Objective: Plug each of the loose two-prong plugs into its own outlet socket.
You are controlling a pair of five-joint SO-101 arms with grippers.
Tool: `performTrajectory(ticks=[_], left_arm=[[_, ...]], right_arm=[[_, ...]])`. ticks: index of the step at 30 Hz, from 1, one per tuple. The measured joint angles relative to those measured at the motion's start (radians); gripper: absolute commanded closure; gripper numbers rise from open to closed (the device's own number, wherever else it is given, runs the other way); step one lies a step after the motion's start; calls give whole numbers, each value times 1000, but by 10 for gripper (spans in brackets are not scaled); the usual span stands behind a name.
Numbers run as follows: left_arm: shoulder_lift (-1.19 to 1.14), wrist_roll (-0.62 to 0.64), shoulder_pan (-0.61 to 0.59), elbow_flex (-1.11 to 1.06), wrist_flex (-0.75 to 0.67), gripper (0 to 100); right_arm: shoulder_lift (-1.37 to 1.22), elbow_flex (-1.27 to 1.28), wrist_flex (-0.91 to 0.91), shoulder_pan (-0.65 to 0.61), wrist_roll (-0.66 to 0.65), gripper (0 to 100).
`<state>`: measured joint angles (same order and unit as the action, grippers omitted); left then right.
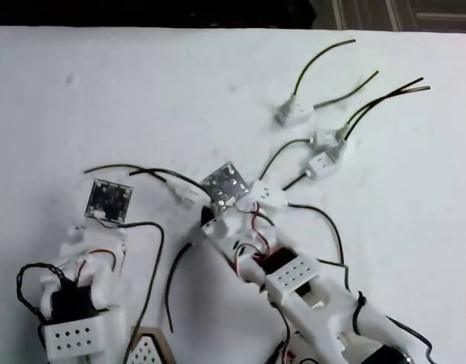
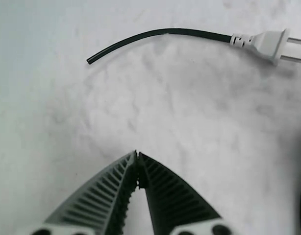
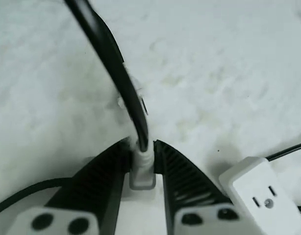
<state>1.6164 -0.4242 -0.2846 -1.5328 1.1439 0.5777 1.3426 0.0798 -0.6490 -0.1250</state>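
Left gripper [image 2: 137,156] sits near-left on the table [image 1: 58,106], jaws clenched on nothing. Wide bare white surface lies to its left and beyond it, up to the far edge. Loose plug [image 2: 269,43] lies flat to its right, black cable [image 2: 155,34] trailing left. Centre: right gripper [image 3: 140,147] is clamped on a second plug [image 3: 140,171], prongs hidden between the jaws, lead running away from it. One socket [image 3: 261,198] is just beside that gripper. Three more sockets [image 1: 294,112] sit far right with leads crowded together; can't tell if any is occupied. Both arms are cut off at the near edge. Dark room past the far edge.
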Motion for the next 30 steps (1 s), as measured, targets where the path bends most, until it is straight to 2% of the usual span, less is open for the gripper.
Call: performTrajectory(ticks=[22, 30], left_arm=[[0, 0, 0, 0, 0, 977], [0, 0, 0, 0, 0, 977]], right_arm=[[-161, -43, -12, 14, -29, 981], [-153, -41, -12, 14, -100, 977]])
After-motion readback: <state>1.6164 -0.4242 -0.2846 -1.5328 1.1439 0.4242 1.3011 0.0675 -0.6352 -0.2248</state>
